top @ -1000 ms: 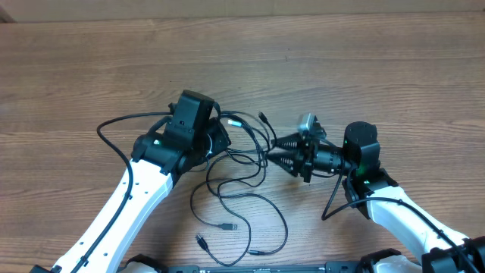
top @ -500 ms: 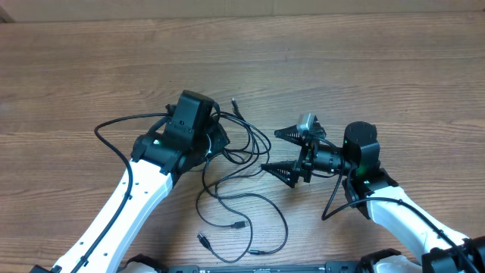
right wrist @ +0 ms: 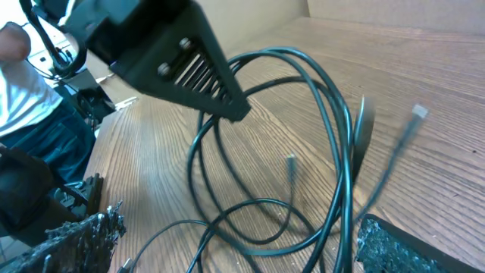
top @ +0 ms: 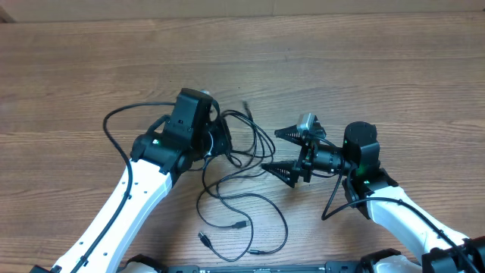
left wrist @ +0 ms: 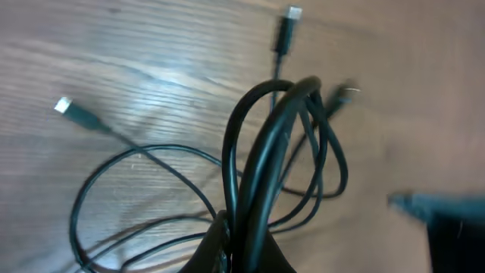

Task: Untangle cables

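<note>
Several thin black cables [top: 244, 155] lie tangled on the wooden table between the two arms. Loose loops trail toward the front edge and end in small plugs [top: 242, 224]. My left gripper [top: 218, 141] is shut on a bundle of cable strands [left wrist: 261, 152], pinched between its jaws at the bottom of the left wrist view. Two plug ends [left wrist: 288, 17] rest on the wood beyond. My right gripper [top: 279, 153] stands wide open just right of the tangle. In the right wrist view, cable loops [right wrist: 333, 144] hang between its fingers [right wrist: 72, 239] without being gripped.
A thicker black arm wire [top: 114, 125] arcs out to the left of the left arm. Another [top: 333, 201] hangs by the right arm. The left gripper's body [right wrist: 163, 53] fills the upper left of the right wrist view. A person [right wrist: 19, 76] stands beyond the table.
My right gripper has gone from half open at the tangle to wide open, letting the strands go. The left gripper still grips its bundle, and a free plug end has swung up and to the left.
</note>
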`<state>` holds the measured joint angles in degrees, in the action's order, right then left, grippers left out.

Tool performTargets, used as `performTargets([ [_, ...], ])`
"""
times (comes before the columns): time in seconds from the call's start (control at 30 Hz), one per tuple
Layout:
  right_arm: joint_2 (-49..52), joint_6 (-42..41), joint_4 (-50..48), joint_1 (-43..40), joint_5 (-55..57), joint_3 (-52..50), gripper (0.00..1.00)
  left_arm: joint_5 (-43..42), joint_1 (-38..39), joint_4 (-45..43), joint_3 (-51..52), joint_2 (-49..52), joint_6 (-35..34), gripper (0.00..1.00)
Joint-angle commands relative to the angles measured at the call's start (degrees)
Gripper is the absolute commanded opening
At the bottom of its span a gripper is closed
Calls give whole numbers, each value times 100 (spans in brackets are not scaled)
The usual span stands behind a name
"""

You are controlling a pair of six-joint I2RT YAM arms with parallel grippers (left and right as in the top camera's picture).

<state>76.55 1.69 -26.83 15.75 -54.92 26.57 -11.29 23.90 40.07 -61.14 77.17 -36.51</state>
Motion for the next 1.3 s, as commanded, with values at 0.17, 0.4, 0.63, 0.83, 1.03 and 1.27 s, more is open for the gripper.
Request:
performTargets([
  [0.17, -13, 11, 68, -4, 114, 2, 100, -529, -26, 162, -90, 35, 2009, 4],
  [0.4, -13, 11, 68, -4, 138, 2, 100, -529, -26, 142, -90, 35, 2238, 4],
  [0.63, -13, 11, 83, -7, 138, 2, 100, -476, -28, 13, -101, 4, 2234, 4],
  [0.83, -13, 9, 83, -7, 236, 2, 100, 881, -37, 437, -387, -407, 2214, 4],
  [1.03, -13, 11, 173, -7, 273, 2, 100, 2675, -326, 1248, -960, -935, 1681, 4],
  [1.27, -13, 11, 190, -7, 306, 2, 100, 2986, -1626, 2087, -1971, -1145, 1556, 4],
])
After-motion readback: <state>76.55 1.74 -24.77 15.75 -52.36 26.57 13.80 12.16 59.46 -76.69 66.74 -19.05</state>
